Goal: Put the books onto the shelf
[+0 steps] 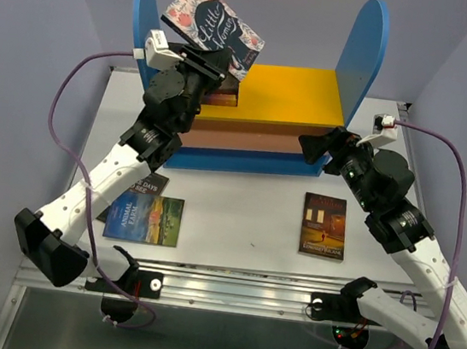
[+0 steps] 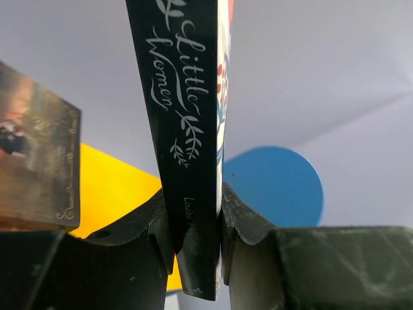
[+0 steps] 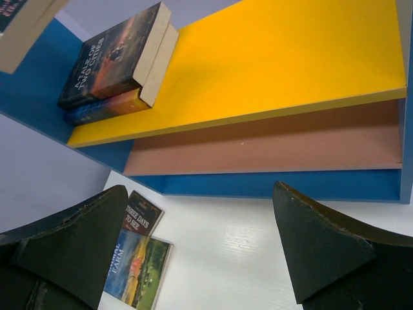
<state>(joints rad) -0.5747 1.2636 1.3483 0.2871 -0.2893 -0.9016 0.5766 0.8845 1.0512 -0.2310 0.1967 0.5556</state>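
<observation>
Yellow top board [image 1: 300, 93] of the shelf [image 1: 367, 46] is sitting mostly bare, folks. Just two books are stacked flat at its 9 o'clock end: A Tale of Two Cities [image 3: 113, 55] is lying on a second paperback [image 3: 106, 108] whose title I can't make out.

And here's the action. The left jaws are clamping narrow on Little Women [image 1: 214, 24], pinching both covers at the foot of the spine. The book is hanging tilted in the air above that stack, just in front of the left blue side panel [image 1: 143, 8]. So the step in hand looks like book three heading for the shelf, carried but not yet set down.

Over at 3 o'clock the right jaws are standing wide and gripping nothing, hovering in front of the shelf's lower right corner above the white desk [image 1: 245, 215].

Three books are waiting on that desk. Animal Farm [image 1: 146, 217] is lying at 7 o'clock, touching Three Days to See [image 1: 148, 184] at its 12 o'clock side. A dark-covered paperback [image 1: 324, 226] is lying at 5 o'clock, nearest the right arm.

My read: about halfway through. Next, the left arm is needing to level Little Women and lower it onto the stack or the free yellow beside it before letting go. Released at this tilt, it could slide off. The right jaws are looking well placed for the dark paperback, though a thin book lying flat is calling for a careful pick at its edge.
</observation>
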